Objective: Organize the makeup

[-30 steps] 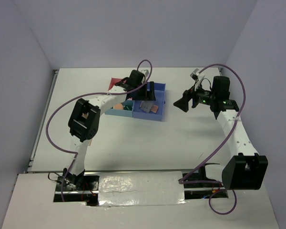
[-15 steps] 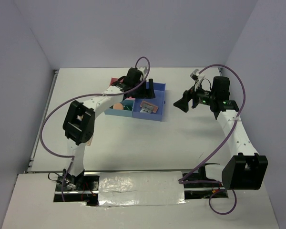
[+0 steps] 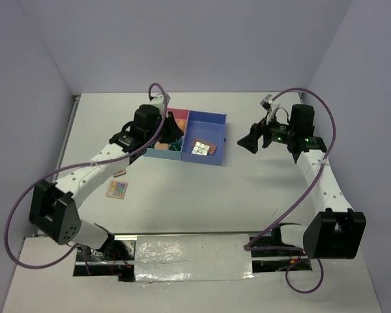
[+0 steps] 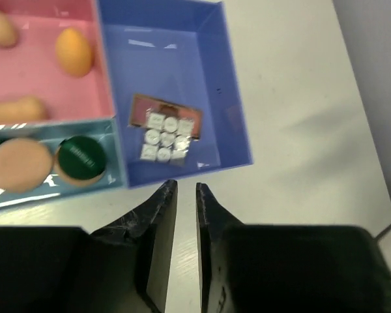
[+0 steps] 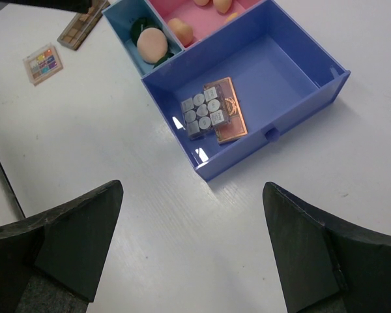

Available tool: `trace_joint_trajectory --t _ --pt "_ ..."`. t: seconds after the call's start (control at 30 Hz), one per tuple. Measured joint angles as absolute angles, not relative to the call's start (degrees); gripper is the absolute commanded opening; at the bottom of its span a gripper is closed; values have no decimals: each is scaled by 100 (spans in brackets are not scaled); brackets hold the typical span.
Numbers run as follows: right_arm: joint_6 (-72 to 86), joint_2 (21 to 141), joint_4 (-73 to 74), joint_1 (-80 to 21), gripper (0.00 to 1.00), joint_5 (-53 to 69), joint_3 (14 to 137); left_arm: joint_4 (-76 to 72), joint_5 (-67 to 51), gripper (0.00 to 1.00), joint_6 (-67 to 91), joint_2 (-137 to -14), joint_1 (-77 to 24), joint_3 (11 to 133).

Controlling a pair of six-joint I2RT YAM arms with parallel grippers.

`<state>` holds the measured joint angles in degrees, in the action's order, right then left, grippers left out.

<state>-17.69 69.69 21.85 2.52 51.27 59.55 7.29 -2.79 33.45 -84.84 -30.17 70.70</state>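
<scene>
Nearest the bases, 2 eyeshadow palettes lie loose on the table (image 3: 182, 208): a colourful palette (image 3: 116, 190) and, a little farther, a brown palette (image 5: 83, 26) tucked beside the left forearm. Both are well behind the left fingers (image 4: 158, 215), so that part of the sorting looks undone. The left gripper (image 4: 186, 190) has its jaws drawn almost together with only a thin slit between them, and it holds nothing. Just beyond its tips starts the tray (image 3: 202, 162). Straight ahead of them is the blue compartment (image 4: 202, 65), where a grey-pan palette (image 5: 202, 112) lies overlapping a rose-gold palette (image 5: 229, 117). Ahead and to the left of the tips, the light blue compartment (image 4: 52, 189) holds 1 puff (image 4: 19, 163) touching a green compact (image 4: 81, 156); there may be more at the frame edge, but I cannot tell. Farthest off, the pink compartment (image 4: 45, 85) has 4 sponges (image 4: 73, 51). By my reading the job is mostly done, with 2 palettes left for the blue compartment. The left arm reaches long and low across the table, its wrist over the tray's near left side. The right arm stands bent, its wrist raised and turned toward the tray, and the right gripper (image 5: 192, 189) is spread wide and empty, well clear of everything.
</scene>
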Motion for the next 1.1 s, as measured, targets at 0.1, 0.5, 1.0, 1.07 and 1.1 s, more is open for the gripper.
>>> trace_joint_trajectory --t 0.1,0.5,1.0,1.07,1.1 --pt "-1769 6997 2185 252 94 5127 5955 786 -117 58 3433 -7918 -2818 6278" --pt "-1745 7190 2182 252 81 5127 5959 1848 913 99 4372 -5266 -1627 4189" --pt "-1671 7424 2180 252 82 5124 5999 3096 1341 99 5664 -5653 -64 3225" --pt "-1671 7424 2180 252 82 5122 5999 3105 1288 99 5741 -6053 45 3256" --pt "-1671 7424 2180 252 82 5122 5999 3105 1267 99 5756 -6263 86 3291"
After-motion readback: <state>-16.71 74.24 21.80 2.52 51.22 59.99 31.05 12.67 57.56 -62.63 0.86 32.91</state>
